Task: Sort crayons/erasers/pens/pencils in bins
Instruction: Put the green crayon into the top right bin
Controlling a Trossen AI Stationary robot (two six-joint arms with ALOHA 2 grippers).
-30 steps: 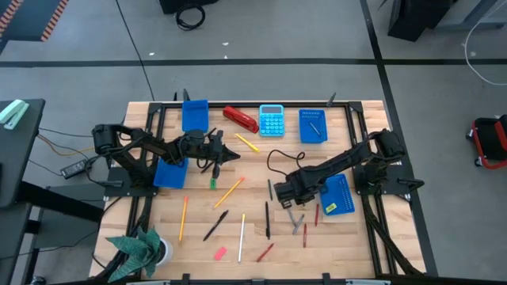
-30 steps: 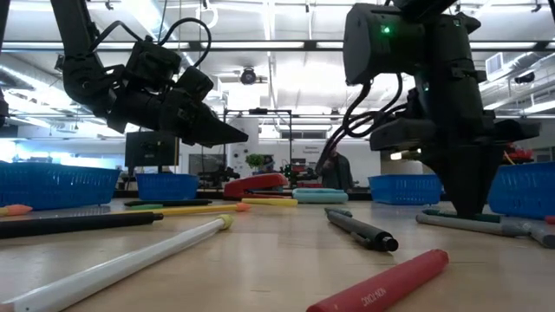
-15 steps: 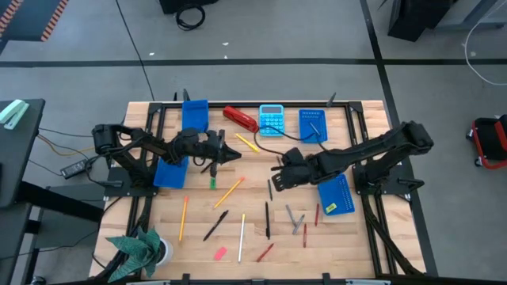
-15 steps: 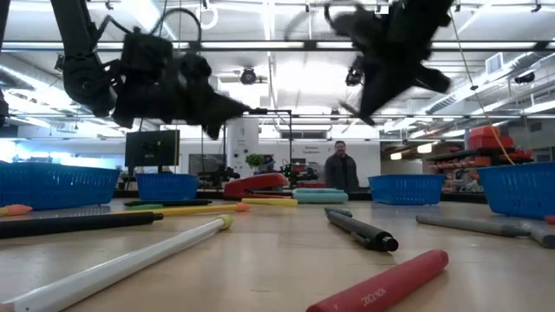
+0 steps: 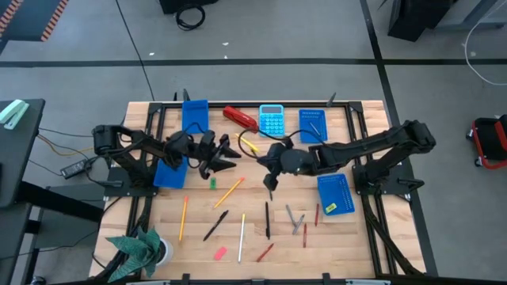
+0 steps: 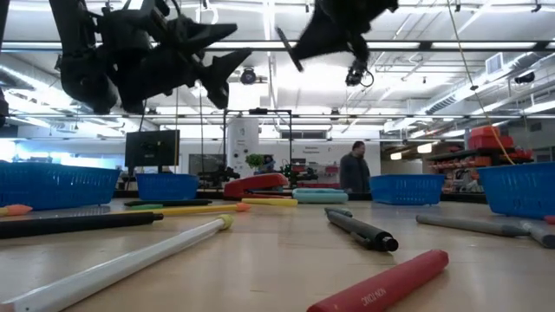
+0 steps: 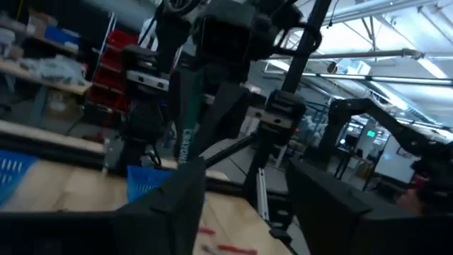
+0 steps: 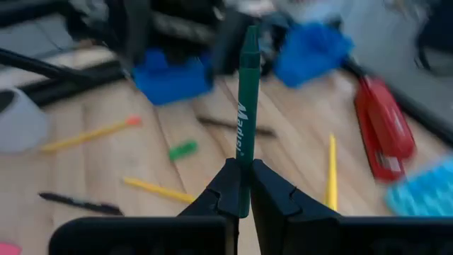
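Pen [image 8: 244, 106] upright in raised right gripper [image 8: 242, 185], mid-table.

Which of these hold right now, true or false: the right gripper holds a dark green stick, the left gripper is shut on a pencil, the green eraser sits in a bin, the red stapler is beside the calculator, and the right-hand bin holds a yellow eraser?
1. The right gripper is shut on a dark green stick. True.
2. The left gripper is shut on a pencil. False: it is open and holds nothing.
3. The green eraser sits in a bin. False: it lies on the bare table.
4. The red stapler lies beside the calculator. True.
5. The right-hand bin holds a yellow eraser. True.
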